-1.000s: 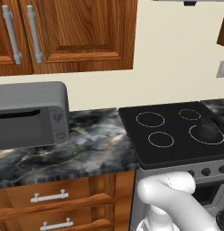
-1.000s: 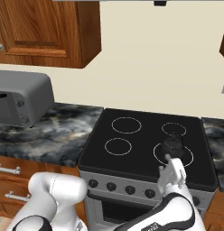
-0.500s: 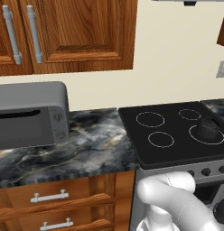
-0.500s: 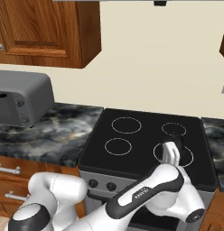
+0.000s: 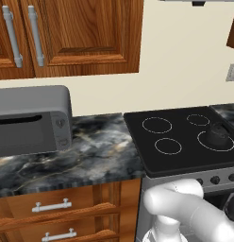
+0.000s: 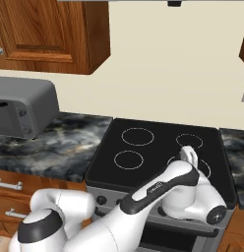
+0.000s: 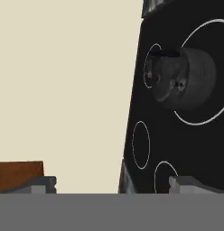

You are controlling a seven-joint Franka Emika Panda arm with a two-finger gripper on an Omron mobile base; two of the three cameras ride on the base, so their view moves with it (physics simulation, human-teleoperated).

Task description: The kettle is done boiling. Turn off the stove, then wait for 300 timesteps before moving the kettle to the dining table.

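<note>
Room: simulated kitchen, wood cabinets, marbled tabletop [image 5: 90, 156], grey microwave [image 5: 31, 120].
Stove [image 5: 180, 142]: black glass cooktop beside the tabletop.
Kettle [image 5: 218, 134]: standing on the near right burner ring.
Pincer [image 7: 111, 182]: wide open, empty, over the stove, short of the kettle.
Progress: early by my reading; kettle not lifted, burner state unclear, transfer to dining table all remains.

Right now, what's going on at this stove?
A white robot arm is working over the stove, its tool open and empty, pointed across the black cooktop. The kettle sits on the front right burner ring, untouched. A grey microwave stands on the marbled counter to the left.
</note>
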